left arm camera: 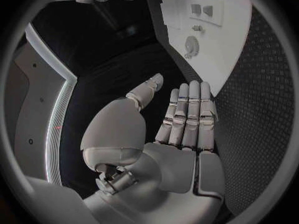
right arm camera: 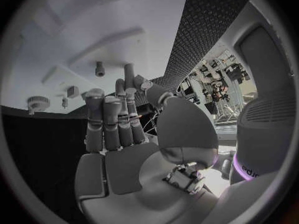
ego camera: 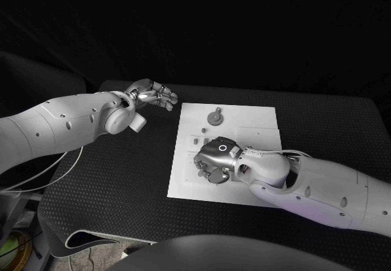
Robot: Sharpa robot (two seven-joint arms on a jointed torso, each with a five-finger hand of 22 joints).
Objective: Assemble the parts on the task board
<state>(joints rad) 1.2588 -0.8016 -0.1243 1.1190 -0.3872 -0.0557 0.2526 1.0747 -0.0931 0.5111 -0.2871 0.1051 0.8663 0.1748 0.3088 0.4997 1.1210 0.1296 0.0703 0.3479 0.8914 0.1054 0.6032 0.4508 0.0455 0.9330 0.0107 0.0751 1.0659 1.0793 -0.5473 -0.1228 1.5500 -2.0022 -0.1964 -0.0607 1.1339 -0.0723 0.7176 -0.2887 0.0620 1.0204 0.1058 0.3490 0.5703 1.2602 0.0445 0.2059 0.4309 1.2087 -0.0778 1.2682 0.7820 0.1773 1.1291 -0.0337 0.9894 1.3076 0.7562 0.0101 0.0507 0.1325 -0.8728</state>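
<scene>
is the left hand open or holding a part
Open: the left hand hovers off the task board, fingers straight, palm bare.

Right hand [ego camera: 216, 161] over task board [ego camera: 244, 116] middle; gear [ego camera: 214, 117] on the open far end

Black dimpled table [ego camera: 106, 186], grey cable [ego camera: 49, 169] off its edge

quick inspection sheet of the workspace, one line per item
surface: black table, textured.
job's things: white task board mid-table; a gear-shaped part on its far half; small fittings nearer the middle.
clutter: nothing seen.
hands: left hand off the board's far left corner, fingers extended, holding nothing; right hand over the board's near half, fingers curled, a small peg pinched between thumb and fingertip.
cables: thin cables at the right wrist.
surroundings: dark.
</scene>
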